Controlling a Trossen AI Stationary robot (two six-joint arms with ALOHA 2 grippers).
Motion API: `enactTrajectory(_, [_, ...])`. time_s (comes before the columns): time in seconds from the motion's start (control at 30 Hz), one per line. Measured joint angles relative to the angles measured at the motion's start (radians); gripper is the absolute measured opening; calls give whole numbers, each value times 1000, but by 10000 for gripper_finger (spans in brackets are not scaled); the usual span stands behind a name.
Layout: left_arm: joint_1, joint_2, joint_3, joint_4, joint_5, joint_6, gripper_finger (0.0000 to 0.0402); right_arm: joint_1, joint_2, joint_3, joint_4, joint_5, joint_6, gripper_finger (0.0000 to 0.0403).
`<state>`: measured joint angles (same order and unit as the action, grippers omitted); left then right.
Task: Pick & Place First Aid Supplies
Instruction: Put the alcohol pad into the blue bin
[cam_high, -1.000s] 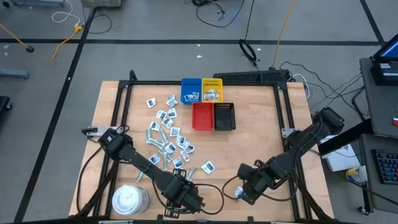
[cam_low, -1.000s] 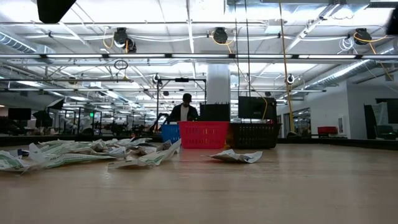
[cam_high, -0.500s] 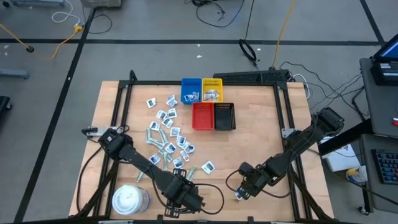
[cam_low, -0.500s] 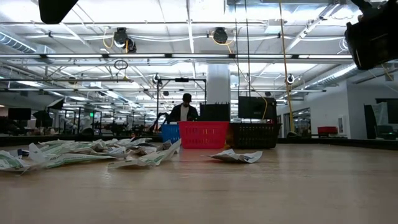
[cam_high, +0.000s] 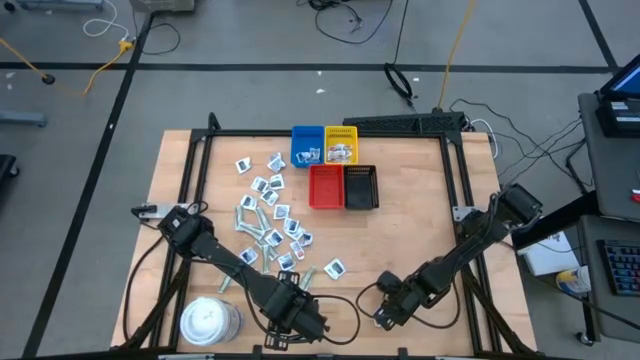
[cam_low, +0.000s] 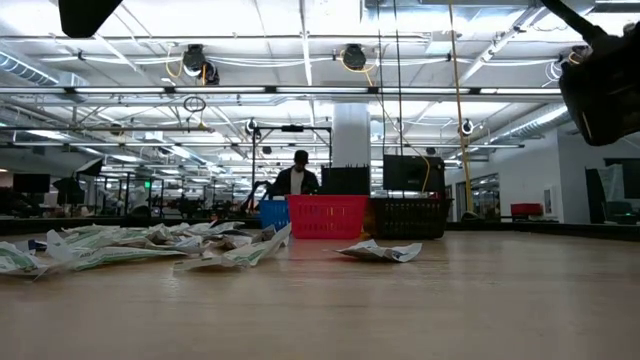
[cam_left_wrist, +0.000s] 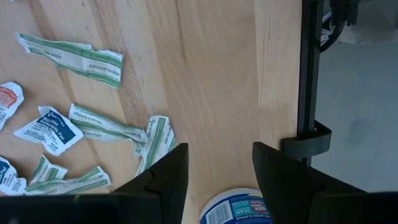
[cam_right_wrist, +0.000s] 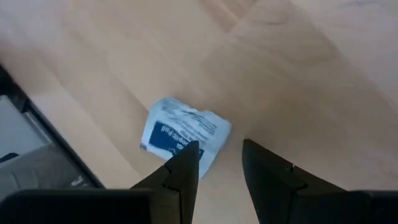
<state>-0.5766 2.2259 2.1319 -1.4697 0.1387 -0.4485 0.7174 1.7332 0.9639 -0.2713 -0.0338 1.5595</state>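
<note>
Now, right gripper (cam_right_wrist: 214, 163): its two dark fingers stand parted with bare wood between them, gripping nothing; one fingertip overlaps the edge of a white square packet with a dark blue panel (cam_right_wrist: 183, 132).
Change: over the last second the right arm has mostly lowered, shifting slightly toward the near table edge, bringing that lone packet under its fingers.
Meaning: likely lining up a pick; the packet is not yet between the jaws.
Left gripper (cam_left_wrist: 214, 171): parked, fingers apart and empty, by the round white tub (cam_left_wrist: 235, 208).
Supplies: the scattered pile of wrapped packets (cam_high: 272, 218) lies left of centre.
Trays: a few packets already sit in the blue tray (cam_high: 306, 146) and yellow tray (cam_high: 341, 144).
</note>
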Motion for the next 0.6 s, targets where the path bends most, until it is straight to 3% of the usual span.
enactTrajectory(0.4, [0, 0, 0, 0, -1, 24, 182, -10, 46, 15, -35, -20, 119, 109])
enactTrajectory(0.6, [3, 0, 0, 0, -6, 25, 182, -11, 48, 13, -50, -23, 144, 82])
